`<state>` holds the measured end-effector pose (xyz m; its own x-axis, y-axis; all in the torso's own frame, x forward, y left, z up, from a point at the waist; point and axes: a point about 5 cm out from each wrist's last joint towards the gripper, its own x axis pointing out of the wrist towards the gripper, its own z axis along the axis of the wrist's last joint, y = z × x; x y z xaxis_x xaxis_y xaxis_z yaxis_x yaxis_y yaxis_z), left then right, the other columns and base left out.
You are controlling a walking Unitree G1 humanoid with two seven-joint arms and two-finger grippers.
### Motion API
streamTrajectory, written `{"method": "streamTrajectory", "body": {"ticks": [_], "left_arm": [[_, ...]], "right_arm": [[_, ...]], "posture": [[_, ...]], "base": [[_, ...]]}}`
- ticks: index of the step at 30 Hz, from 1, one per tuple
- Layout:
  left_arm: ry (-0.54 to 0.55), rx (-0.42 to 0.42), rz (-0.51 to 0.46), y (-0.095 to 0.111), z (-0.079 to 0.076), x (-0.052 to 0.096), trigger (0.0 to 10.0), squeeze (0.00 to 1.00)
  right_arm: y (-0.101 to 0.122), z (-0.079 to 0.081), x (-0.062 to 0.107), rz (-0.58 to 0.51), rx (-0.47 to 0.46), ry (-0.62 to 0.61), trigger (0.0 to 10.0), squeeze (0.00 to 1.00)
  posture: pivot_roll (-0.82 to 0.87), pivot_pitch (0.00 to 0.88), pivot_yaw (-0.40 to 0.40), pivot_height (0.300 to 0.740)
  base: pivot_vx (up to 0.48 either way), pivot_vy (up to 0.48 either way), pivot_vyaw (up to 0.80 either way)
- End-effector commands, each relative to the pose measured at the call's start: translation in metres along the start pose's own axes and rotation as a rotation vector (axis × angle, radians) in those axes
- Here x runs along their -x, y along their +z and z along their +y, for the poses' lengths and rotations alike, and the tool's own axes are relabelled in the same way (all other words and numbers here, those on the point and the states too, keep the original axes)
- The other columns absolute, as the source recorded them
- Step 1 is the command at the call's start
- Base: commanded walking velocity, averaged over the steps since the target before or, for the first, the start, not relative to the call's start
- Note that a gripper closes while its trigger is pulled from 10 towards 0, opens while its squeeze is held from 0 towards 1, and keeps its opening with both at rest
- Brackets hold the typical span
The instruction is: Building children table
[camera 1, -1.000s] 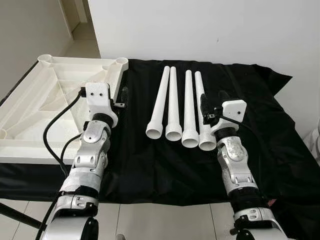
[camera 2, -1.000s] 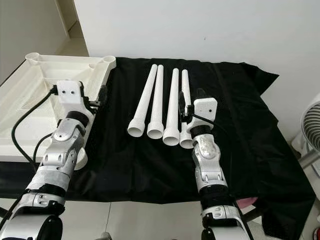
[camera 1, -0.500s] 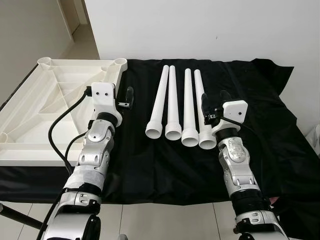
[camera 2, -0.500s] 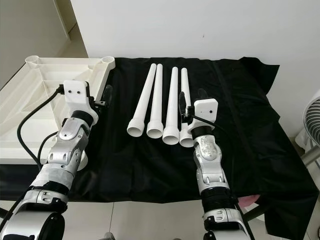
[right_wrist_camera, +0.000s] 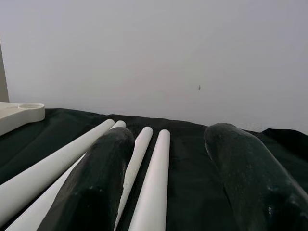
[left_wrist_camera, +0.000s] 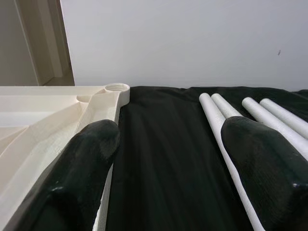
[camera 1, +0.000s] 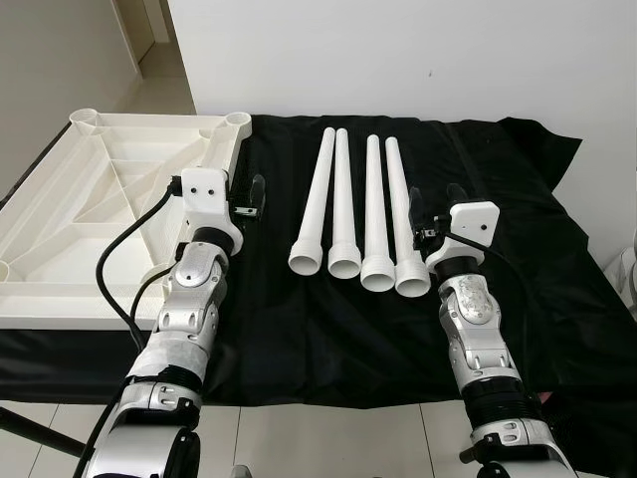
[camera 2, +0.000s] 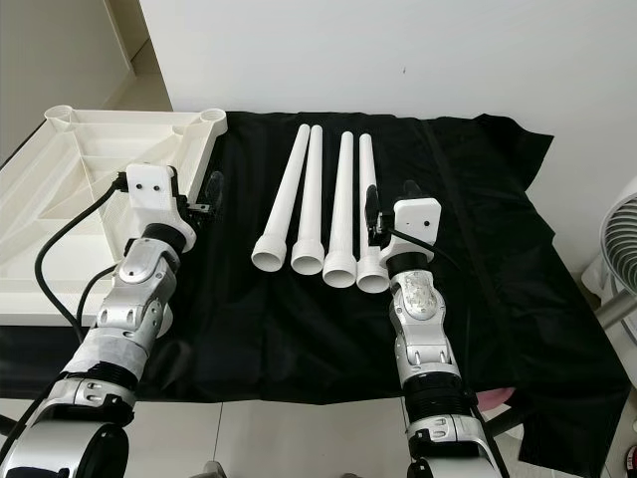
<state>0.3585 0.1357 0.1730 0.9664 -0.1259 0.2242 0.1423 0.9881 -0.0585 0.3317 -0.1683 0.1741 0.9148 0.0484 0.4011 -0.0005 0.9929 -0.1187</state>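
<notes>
R tool point(camera 1: 435, 204) shifted right – now beside outer leg point(camera 1: 402, 220), jaws apart.

A plain white wall point(camera 1: 398, 50) is standing behind the table, which a black cloth point(camera 1: 299, 329) is covering, its folds hanging over the near and right edges. Pale tiled floor point(camera 1: 328, 438) is showing below the near edge. Beyond the table's far left corner, a doorway point(camera 1: 149, 40) is opening. A fan point(camera 2: 619, 249) is standing past the right edge.
</notes>
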Motion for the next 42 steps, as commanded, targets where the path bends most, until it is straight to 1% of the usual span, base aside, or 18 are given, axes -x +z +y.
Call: {"method": "streamTrajectory", "body": {"ticks": [1,2,5,8,11,13,15,19,24,26,27,29,30,31,34,42], "left_arm": [[-0.061,-0.001,0.024,-0.004,-0.003,-0.001,10.0,0.0],[-0.068,-0.005,0.029,-0.005,-0.004,-0.003,10.0,0.0],[-0.1,-0.014,0.008,0.002,-0.008,-0.007,10.0,0.0],[-0.1,-0.012,-0.002,0.007,-0.006,-0.01,10.0,0.0],[-0.079,-0.01,-0.003,0.008,-0.003,-0.011,10.0,0.0],[-0.047,0.015,-0.01,0.009,-0.002,-0.013,10.0,0.0],[-0.039,0.025,-0.013,0.01,-0.002,-0.013,10.0,0.0],[-0.042,0.02,-0.027,0.011,-0.006,-0.012,10.0,0.0],[-0.044,0.014,-0.027,0.012,-0.007,-0.012,10.0,0.0],[-0.039,0.012,-0.025,0.012,-0.004,-0.012,10.0,0.0],[-0.025,0.01,-0.022,0.012,0.0,-0.012,10.0,0.0],[-0.025,0.01,-0.022,0.012,0.0,-0.012,10.0,0.0],[0.007,0.012,-0.018,0.012,0.009,-0.01,10.0,0.0],[0.019,0.014,-0.016,0.012,0.012,-0.01,10.0,0.0],[0.029,0.013,-0.015,0.011,0.015,-0.009,10.0,0.0],[0.034,0.0,-0.009,0.009,0.017,-0.005,10.0,0.0]], "right_arm": [[-0.001,-0.002,-0.001,0.0,-0.006,0.0,10.0,0.0],[0.0,-0.002,-0.002,-0.001,-0.005,0.003,10.0,0.0],[0.001,-0.004,-0.004,-0.005,0.0,0.01,10.0,0.0],[0.002,-0.004,-0.006,-0.002,0.01,0.004,10.0,0.0],[0.002,-0.003,-0.006,-0.002,0.016,-0.002,10.0,0.0],[0.0,-0.001,-0.003,0.004,0.003,-0.012,10.0,0.0],[-0.001,0.0,-0.001,0.008,-0.004,-0.017,10.0,0.0],[-0.003,-0.002,-0.002,0.019,0.006,-0.014,10.0,0.0],[-0.003,-0.004,-0.005,0.022,0.005,-0.01,10.0,0.0],[-0.002,-0.003,-0.006,0.012,0.002,-0.004,10.0,0.0],[-0.002,-0.001,-0.007,0.007,0.004,0.003,10.0,0.0],[-0.002,-0.001,-0.007,0.007,0.004,0.003,10.0,0.0],[-0.001,0.003,-0.007,0.001,-0.003,0.015,10.0,0.0],[-0.001,0.004,-0.008,0.002,-0.006,0.019,10.0,0.0],[-0.002,0.006,-0.008,0.006,-0.007,0.025,10.0,0.0],[-0.002,0.009,-0.01,0.01,-0.003,0.04,10.0,0.0]], "posture": [[-0.1,0.0,0.048,0.74],[-0.1,0.0,0.05,0.74],[-0.08,0.0,0.05,0.74],[-0.09,0.0,0.054,0.74],[-0.09,0.0,0.053,0.74],[-0.09,0.0,0.056,0.74],[-0.08,0.0,0.053,0.74],[-0.07,0.0,0.048,0.74],[-0.06,0.0,0.04,0.74],[-0.05,0.0,0.036,0.74],[-0.05,0.0,0.032,0.74],[-0.05,0.0,0.032,0.74],[-0.04,0.0,0.019,0.74],[-0.04,0.0,0.017,0.74],[-0.04,0.0,0.015,0.74],[-0.03,0.0,0.001,0.74]], "base": [[0.0,0.0,0.0],[0.0,0.0,0.0],[0.0,0.0,0.0],[0.0,0.0,0.0],[0.0,0.0,0.0],[0.0,0.0,0.0],[0.0,0.0,0.0],[0.0,0.0,-0.61],[0.0,0.0,-0.78],[0.0,0.0,-0.59],[0.0,0.0,0.0],[0.0,0.0,0.0],[0.0,0.0,0.0],[0.0,0.0,0.0],[0.0,0.0,0.0],[0.0,0.313,0.0]]}}
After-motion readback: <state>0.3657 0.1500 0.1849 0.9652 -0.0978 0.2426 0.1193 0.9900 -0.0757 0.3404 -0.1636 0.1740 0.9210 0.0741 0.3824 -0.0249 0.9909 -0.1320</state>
